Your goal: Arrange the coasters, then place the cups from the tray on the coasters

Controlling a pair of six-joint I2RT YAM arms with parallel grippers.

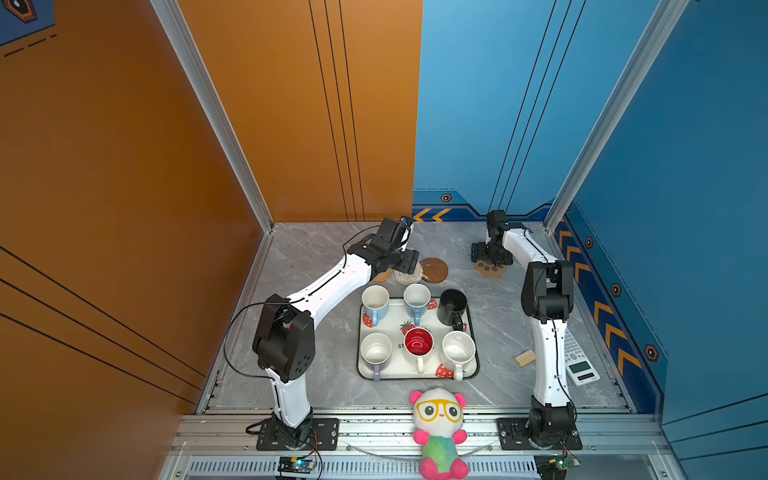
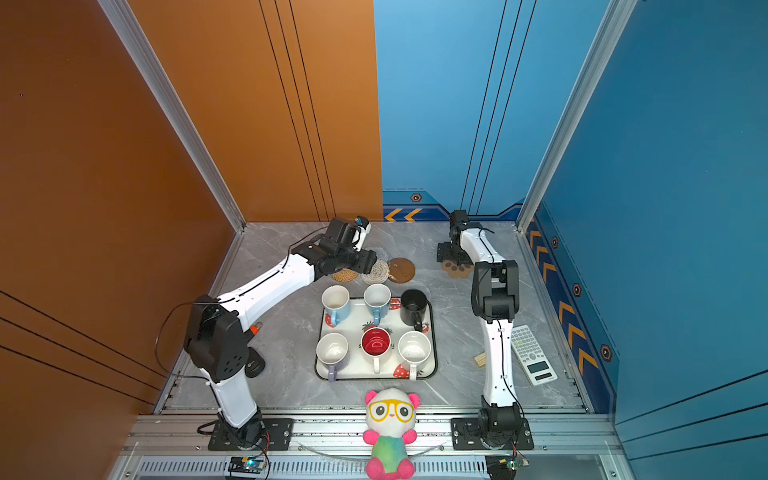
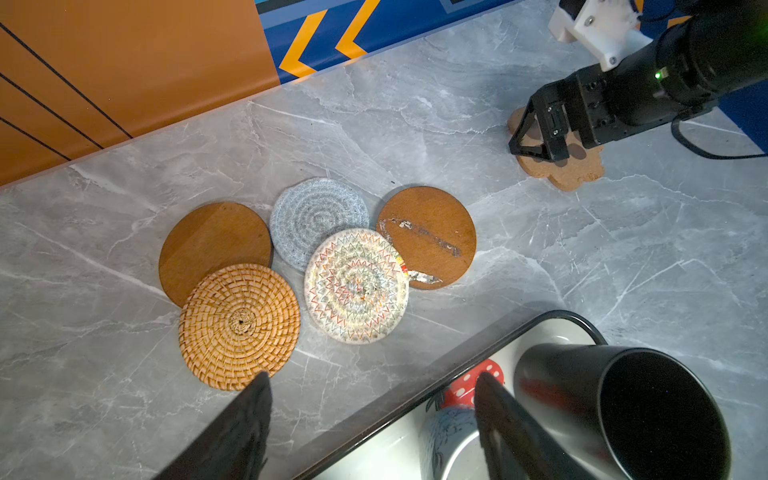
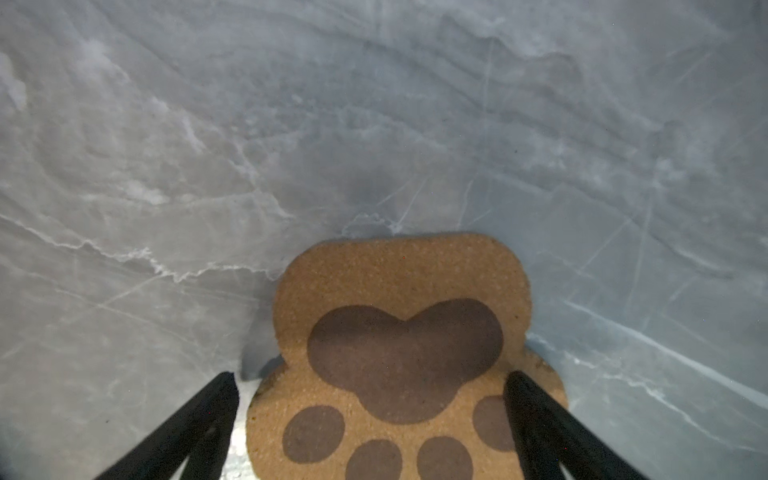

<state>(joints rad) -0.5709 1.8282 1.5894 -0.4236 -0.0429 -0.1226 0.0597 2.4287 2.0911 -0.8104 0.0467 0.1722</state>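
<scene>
Five round coasters lie bunched and overlapping behind the tray [image 1: 417, 377]: two wooden discs [image 3: 212, 245] [image 3: 432, 232], a grey-blue crochet round [image 3: 316, 216], a beige crochet round [image 3: 356, 286] and a rattan round [image 3: 239, 326]. My left gripper [image 3: 372, 382] hangs open over them by the tray's far rim, holding nothing. The paw-print coaster [image 4: 399, 332] lies flat at the back right, and my right gripper [image 4: 372, 386] stands open astride it. On the tray stand several cups: two light blue [image 1: 375, 303] [image 1: 417, 299], black [image 1: 452, 305], lavender [image 1: 376, 351], red-inside [image 1: 419, 345] and speckled [image 1: 458, 351].
A plush panda [image 1: 440, 428] sits at the front edge. A calculator [image 1: 579, 361] and a small wooden block [image 1: 524, 358] lie at the right beside the right arm. Walls close the table at the back and on both sides.
</scene>
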